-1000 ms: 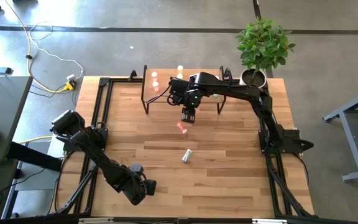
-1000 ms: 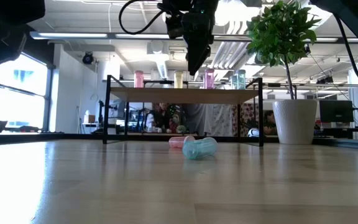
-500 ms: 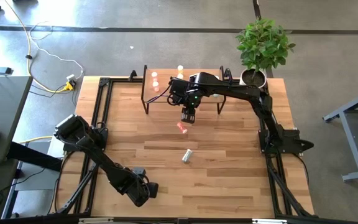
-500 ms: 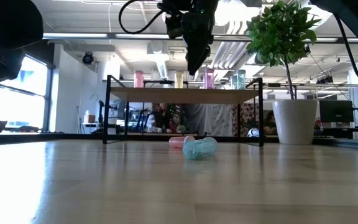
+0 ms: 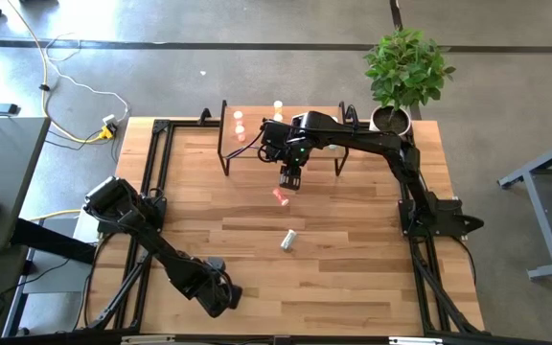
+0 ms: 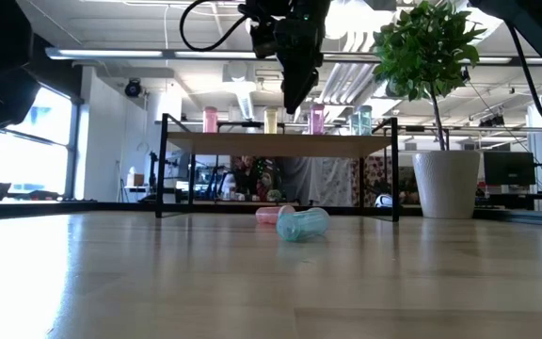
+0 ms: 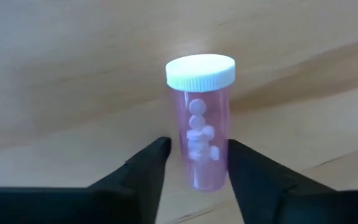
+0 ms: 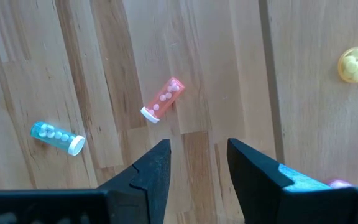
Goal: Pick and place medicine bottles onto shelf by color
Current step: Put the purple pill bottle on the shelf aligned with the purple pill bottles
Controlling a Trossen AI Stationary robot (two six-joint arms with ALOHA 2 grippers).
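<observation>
Pink bottle (image 7: 199, 124) sits between the left gripper (image 7: 197, 163)'s fingers, closing on it near the counter's (image 5: 353, 259) front edge, seen only by the wrist camera. Right gripper (image 8: 197, 163) hovers part-open, empty, over a red-orange bottle (image 8: 161, 99) before the shelf (image 6: 280, 143).

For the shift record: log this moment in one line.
left pincer: around pink bottle | right pincer: open above red-orange bottle | shelf: at least six bottles
</observation>
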